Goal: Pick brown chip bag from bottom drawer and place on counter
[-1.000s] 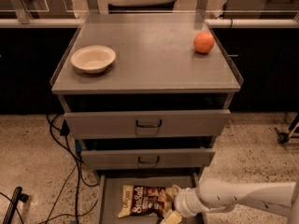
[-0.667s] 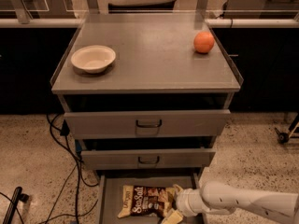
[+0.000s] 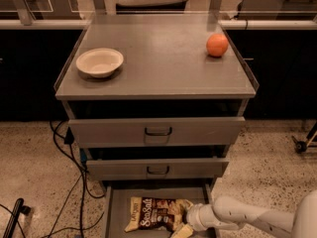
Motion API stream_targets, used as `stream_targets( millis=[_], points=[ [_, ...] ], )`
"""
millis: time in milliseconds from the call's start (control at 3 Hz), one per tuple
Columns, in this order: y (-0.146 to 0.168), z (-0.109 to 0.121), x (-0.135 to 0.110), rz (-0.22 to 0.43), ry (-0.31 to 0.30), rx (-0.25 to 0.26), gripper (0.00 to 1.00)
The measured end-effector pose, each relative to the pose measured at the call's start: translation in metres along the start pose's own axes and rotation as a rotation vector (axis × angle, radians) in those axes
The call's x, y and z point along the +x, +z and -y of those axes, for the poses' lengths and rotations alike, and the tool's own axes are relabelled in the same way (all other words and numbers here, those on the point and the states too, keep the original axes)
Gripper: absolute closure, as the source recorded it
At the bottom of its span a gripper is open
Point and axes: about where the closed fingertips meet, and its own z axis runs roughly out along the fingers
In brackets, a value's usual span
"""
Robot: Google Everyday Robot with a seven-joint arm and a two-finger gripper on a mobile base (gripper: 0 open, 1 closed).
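Little has shifted: my gripper [image 3: 182, 228] stays at bottom centre of the frame, against the right end of the brown chip bag [image 3: 153, 213] lying in the bottom drawer [image 3: 116, 211]. The claw is open; the lift to the counter [image 3: 163, 58] looks still ahead.

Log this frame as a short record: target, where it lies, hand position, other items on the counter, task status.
target: brown chip bag, lying flat
location: bottom drawer, pulled open
hand: hand low in the drawer, at the bag's right end
counter: counter holds a bowl at left and an orange at back right
status: bag not yet on the counter
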Motion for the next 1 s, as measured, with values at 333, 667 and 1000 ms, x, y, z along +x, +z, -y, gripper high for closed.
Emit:
stream_targets(
  millis=[333, 667, 1000],
  points=[
    [0.0386, 0.0148, 0.0163, -0.011, 0.033, -0.027, 0.00],
    [0.0418, 0.0205, 0.0159, -0.007, 0.035, -0.019, 0.00],
    [0.0439, 0.0213, 0.0151, -0.001, 0.036, -0.009, 0.00]
  ],
)
